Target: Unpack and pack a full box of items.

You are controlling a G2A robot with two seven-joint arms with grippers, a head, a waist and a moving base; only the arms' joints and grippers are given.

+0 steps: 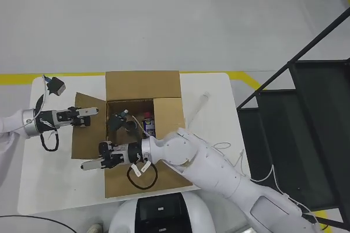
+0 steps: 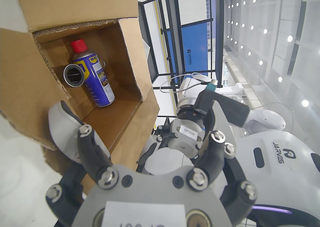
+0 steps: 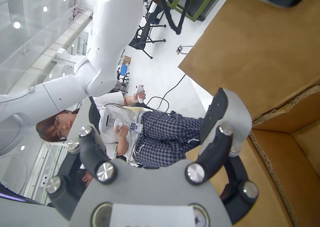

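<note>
Left tool point(image 2: 136, 112) and right tool point(image 3: 155, 102) are hovering wide, empty, beside a flap of the brown cardboard box point(image 1: 143, 86) (probably spreading it open).

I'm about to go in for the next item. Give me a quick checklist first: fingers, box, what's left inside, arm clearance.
1. Left gripper fingers open and empty: ok.
2. Right gripper fingers open and empty: ok.
3. Box flaps folded out, opening unobstructed: ok.
4. Box emptied: not ok. A spray can and a dark cylinder sit side by side inside.
5. A gripper lined up over the opening: not ok. Both are outside it, the left by the side flap and the right by the near flap.
6. Enough room between the two arms for a reach in: cannot tell.
</note>
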